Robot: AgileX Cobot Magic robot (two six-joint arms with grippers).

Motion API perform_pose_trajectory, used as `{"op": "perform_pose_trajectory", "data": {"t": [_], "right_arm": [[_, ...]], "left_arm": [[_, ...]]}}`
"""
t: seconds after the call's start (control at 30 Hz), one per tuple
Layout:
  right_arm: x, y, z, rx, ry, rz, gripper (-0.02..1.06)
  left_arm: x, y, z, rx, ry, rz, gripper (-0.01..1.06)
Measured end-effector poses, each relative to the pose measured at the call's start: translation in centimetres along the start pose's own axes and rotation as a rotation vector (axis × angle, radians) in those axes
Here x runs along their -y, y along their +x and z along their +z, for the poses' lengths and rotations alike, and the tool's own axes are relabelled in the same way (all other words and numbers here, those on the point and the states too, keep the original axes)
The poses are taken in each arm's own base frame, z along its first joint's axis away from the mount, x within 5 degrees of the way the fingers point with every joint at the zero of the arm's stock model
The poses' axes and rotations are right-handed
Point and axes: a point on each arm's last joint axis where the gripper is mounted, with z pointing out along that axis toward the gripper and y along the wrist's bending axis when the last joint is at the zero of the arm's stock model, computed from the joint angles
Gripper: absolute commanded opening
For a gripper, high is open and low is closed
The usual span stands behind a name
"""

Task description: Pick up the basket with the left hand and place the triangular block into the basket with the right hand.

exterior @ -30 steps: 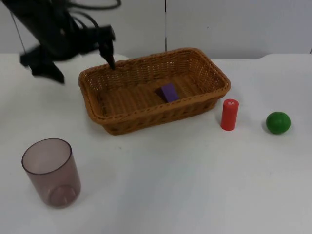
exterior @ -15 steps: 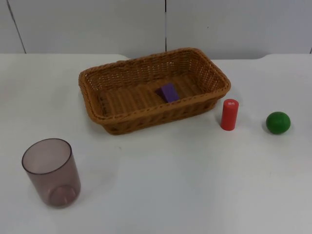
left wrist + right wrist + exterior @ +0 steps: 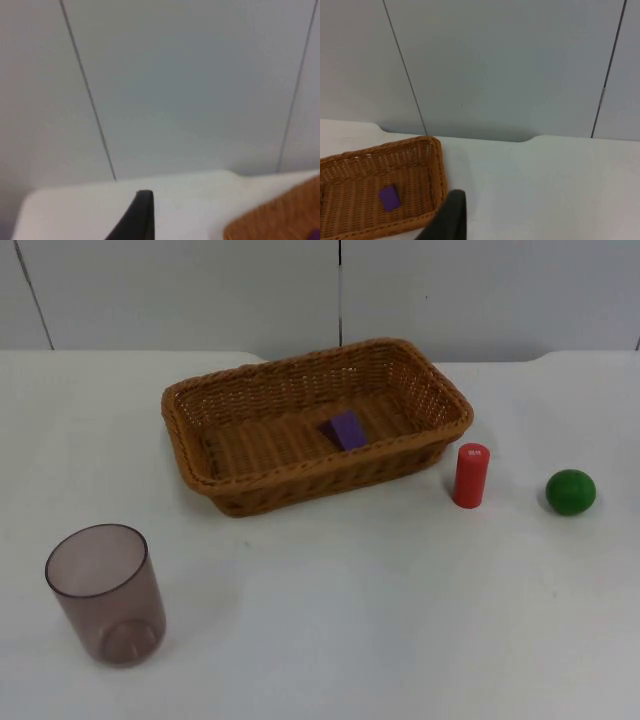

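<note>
The top view looks down and forward from a fixed height over the white tabletop (image 3: 350, 620) toward the grey partition wall (image 3: 450, 290), taking in the wicker basket (image 3: 250, 490) whole. Both wrist views sit well above the table and face that wall almost level from farther back. The right wrist view shares the basket (image 3: 350, 210) and its purple block (image 3: 389, 198); the left catches only a basket corner (image 3: 280, 215).

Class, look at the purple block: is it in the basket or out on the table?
In. The purple block lies on the floor of the basket, with the woven rim all around it; the right wrist view shows the same.
</note>
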Motion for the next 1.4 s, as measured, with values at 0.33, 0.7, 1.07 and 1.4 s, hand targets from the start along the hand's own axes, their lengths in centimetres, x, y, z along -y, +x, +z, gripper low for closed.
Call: {"op": "perform_pose_trajectory", "data": {"t": [0.33, 0.7, 1.07, 1.4], "right_arm": [[0.3, -0.2, 0.0, 0.016, 0.032, -0.025, 1.05], [0.4, -0.5, -4.5, 0.158, 0.138, -0.172, 1.05], [-1.1, 3.6, -15.6, 0.474, 0.210, -0.240, 1.05], [-2.2, 7.4, -21.7, 0.607, 0.210, -0.229, 1.05]], "left_arm": [[-0.9, -1.2, -4.3, 0.159, -0.045, 0.036, 1.05], [-1.1, 0.8, -4.3, 0.077, -0.064, 0.005, 1.05], [-2.4, 1.7, -12.1, 0.286, -0.079, -0.113, 1.05], [-3.8, 4.8, -21.0, 0.441, -0.300, -0.080, 1.05]]}}
